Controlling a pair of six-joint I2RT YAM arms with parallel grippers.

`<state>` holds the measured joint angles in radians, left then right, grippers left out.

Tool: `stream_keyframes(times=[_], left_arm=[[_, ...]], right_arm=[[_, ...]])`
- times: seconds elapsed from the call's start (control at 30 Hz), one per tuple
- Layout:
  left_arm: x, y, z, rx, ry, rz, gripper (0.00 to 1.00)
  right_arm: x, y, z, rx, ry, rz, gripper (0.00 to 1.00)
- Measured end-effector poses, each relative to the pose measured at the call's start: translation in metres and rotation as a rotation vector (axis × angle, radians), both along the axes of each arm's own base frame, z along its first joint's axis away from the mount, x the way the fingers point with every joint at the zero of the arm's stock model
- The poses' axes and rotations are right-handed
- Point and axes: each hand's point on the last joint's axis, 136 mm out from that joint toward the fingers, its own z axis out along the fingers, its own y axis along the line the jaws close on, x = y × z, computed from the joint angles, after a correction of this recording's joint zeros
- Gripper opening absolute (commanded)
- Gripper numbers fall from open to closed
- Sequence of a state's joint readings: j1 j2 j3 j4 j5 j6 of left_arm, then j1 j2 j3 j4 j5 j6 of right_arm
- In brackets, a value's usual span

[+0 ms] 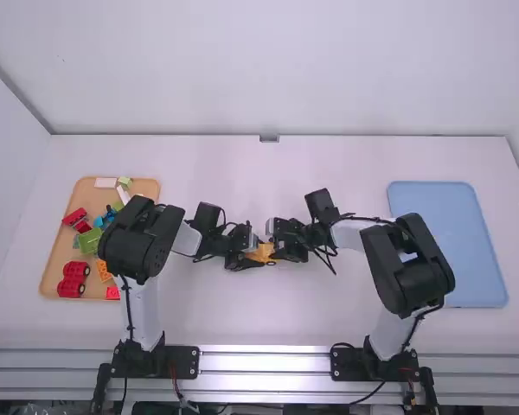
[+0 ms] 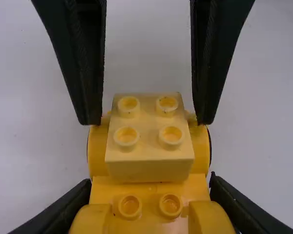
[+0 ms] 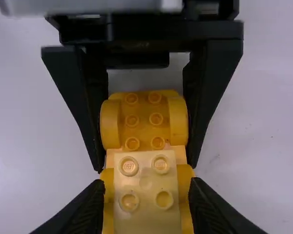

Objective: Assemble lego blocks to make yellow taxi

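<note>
While a pale yellow block (image 2: 149,141) sits atop the yellow taxi (image 1: 261,252) near the centre of the tabletop (image 1: 259,316), the left pincer (image 1: 253,258), at nine o'clock, grips one end and the right pincer (image 1: 273,251), at three o'clock, is closing on the other.

White links (image 1: 145,313) are joined now by chunky black joints (image 1: 419,270); black cables (image 1: 128,303) are looped alongside, pale screws (image 1: 194,353) are seen on black base plates (image 1: 182,362).
</note>
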<state>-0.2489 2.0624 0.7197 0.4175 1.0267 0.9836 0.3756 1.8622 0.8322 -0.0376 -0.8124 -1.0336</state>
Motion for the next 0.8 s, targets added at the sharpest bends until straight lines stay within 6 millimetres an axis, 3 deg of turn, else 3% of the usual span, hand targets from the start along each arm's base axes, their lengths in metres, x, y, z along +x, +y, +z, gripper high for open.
stream_keyframes(times=[0.1, 0.17, 0.23, 0.37, 0.53, 0.8], left_arm=[[0.0, 0.0, 0.0, 0.0, 0.0, 0.0, 0.61], [0.0, 0.0, 0.0, 0.0, 0.0, 0.0, 0.61], [0.0, 0.0, 0.0, 0.0, 0.0, 0.001, 0.61], [0.0, 0.0, 0.0, 0.0, 0.0, 0.0, 0.62], [0.0, 0.0, 0.0, 0.0, -0.001, 0.0, 0.61], [0.003, 0.002, 0.0, 0.009, -0.013, 0.01, 0.59]], right_arm=[[0.004, 0.001, 0.02, 0.061, -0.044, 0.019, 0.44], [0.007, 0.001, 0.036, 0.106, -0.083, 0.032, 0.1], [0.008, 0.001, 0.04, 0.111, -0.095, 0.032, 0.0], [0.008, 0.002, 0.031, 0.07, -0.083, 0.021, 0.0], [-0.003, 0.008, -0.002, -0.021, -0.013, 0.015, 0.0], [0.001, 0.009, -0.004, -0.059, -0.011, 0.021, 0.0]])
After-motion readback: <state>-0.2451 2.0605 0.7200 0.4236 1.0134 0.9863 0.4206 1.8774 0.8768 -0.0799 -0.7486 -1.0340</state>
